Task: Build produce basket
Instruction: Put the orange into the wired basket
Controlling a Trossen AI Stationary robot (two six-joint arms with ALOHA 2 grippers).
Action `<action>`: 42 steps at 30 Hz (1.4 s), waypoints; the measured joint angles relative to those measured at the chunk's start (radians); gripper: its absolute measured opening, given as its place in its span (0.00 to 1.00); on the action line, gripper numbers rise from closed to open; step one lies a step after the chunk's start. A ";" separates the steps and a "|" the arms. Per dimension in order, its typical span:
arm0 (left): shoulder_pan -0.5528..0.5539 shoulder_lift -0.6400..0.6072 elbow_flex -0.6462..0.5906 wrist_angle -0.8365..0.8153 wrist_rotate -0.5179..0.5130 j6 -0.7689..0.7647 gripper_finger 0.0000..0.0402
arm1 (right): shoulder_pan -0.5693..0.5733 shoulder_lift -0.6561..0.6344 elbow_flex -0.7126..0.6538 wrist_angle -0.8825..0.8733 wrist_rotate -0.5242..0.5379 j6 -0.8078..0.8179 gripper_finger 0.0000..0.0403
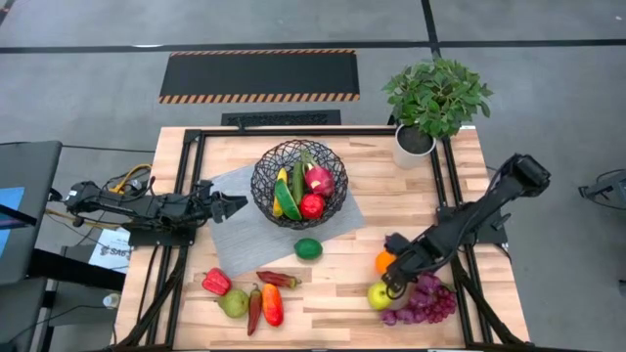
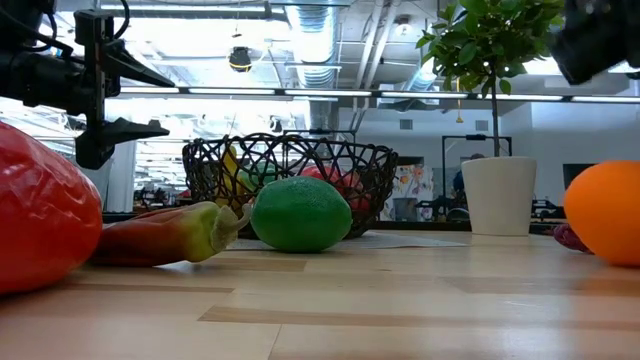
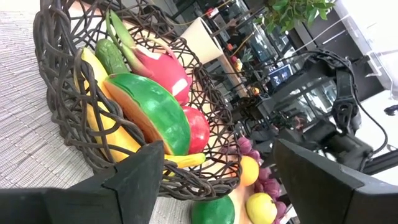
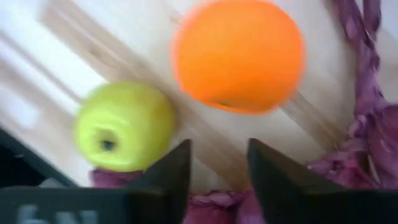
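Note:
The black wire basket (image 1: pixel 298 183) stands on a grey mat and holds a banana, a watermelon slice (image 3: pixel 152 112), a cucumber, a dragon fruit and a red apple. My left gripper (image 1: pixel 240 205) waits open and level just left of the basket. My right gripper (image 1: pixel 391 286) hangs open, pointing down, above the near right of the table. Below it, an orange (image 4: pixel 239 56), a green apple (image 4: pixel 124 124) and purple grapes (image 4: pixel 373 124) lie on the wood. Nothing shows between its fingertips (image 4: pixel 180 168) but bare wood and grapes lower down. A lime (image 1: pixel 308 248) rests near the mat's front edge.
Red peppers, a chili and a pear (image 1: pixel 233 303) lie in a group at the near left. A potted plant (image 1: pixel 435 98) stands at the far right corner. Black frame rails run along both table sides. Bare wood lies between the lime and the orange.

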 joint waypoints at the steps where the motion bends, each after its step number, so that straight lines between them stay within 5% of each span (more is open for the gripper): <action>1: 0.000 0.000 0.000 0.000 -0.004 0.000 0.72 | -0.004 -0.015 0.000 0.013 0.015 -0.027 0.56; 7: 0.000 0.000 0.000 0.000 -0.020 0.000 0.72 | -0.062 -0.082 0.000 0.055 0.025 -0.235 0.87; 12: 0.000 0.000 0.000 0.000 -0.022 0.000 0.72 | -0.125 -0.094 0.000 0.029 0.024 -0.484 0.98; 18: 0.000 0.000 0.000 0.000 -0.021 -0.002 0.72 | -0.211 -0.037 0.000 -0.006 0.023 -0.716 0.95; 28: 0.000 0.000 0.000 0.000 -0.021 0.000 0.72 | -0.244 0.148 0.000 -0.028 -0.024 -0.868 0.96; 42: 0.000 0.000 0.000 0.000 -0.021 0.000 0.72 | -0.232 0.288 0.000 -0.050 -0.080 -0.869 0.88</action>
